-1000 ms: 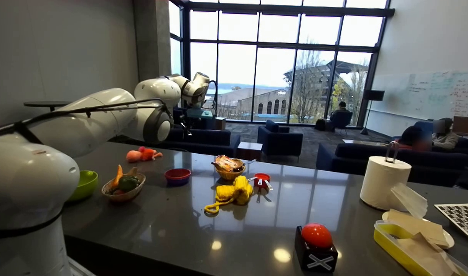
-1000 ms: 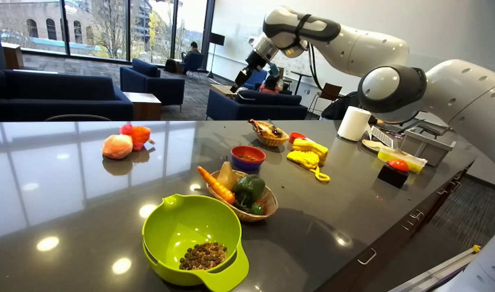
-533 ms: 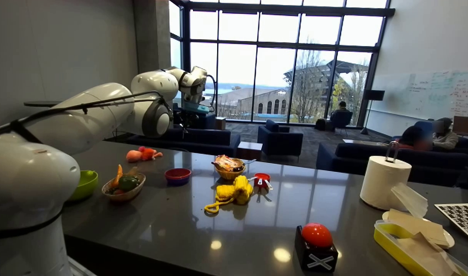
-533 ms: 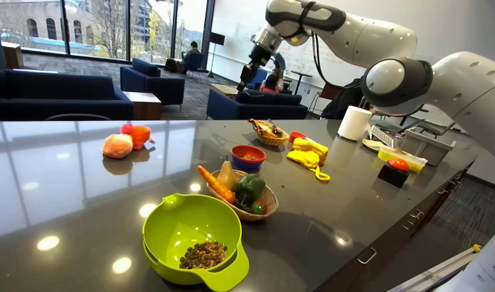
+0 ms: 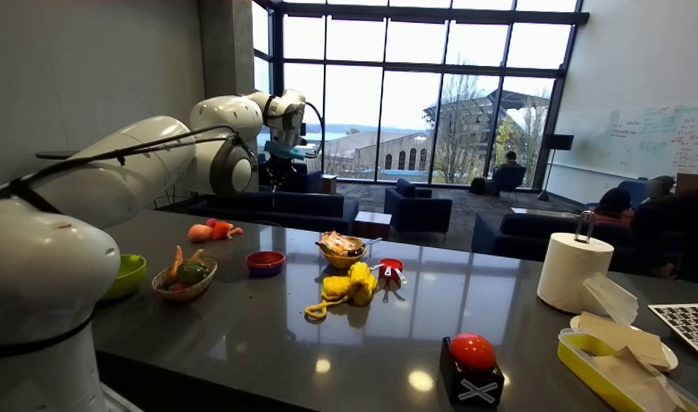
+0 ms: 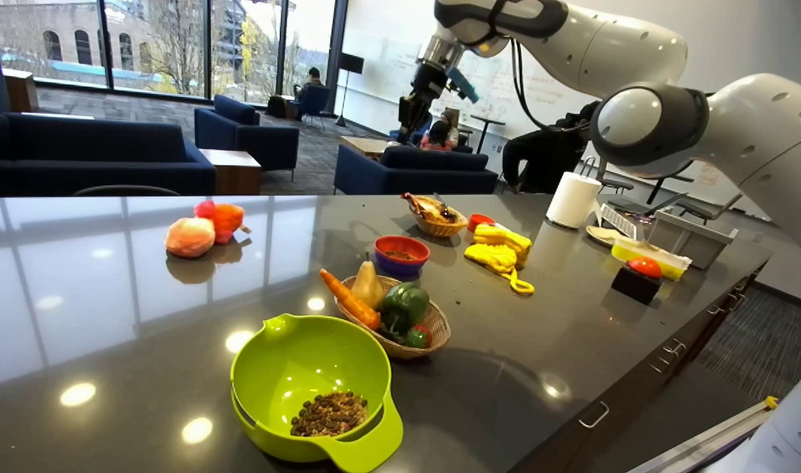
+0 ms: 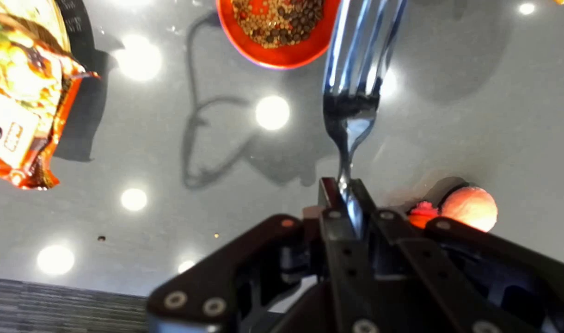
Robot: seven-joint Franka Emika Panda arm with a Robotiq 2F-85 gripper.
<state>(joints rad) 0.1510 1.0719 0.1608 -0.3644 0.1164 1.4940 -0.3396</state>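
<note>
My gripper is shut on a metal fork, gripping its handle with the tines pointing away from the fingers. In an exterior view the gripper hangs high above the far side of the counter; the fork is hard to make out there. Beyond the tines in the wrist view lies a red bowl of seeds or peppercorns, seen from above. The same bowl, purple outside, sits mid-counter. A food packet lies to the left, and a peach-coloured plush to the right.
A green bowl with grains and a wicker basket of vegetables stand near the bowl. Also on the counter are a yellow knitted item, a red measuring cup, a red button box, a paper roll and a yellow tray.
The arm has risen, and the gripper has swung to point more steeply downward. Someone in dark clothing has come in behind the counter by the paper roll. Counter objects have stayed put.
</note>
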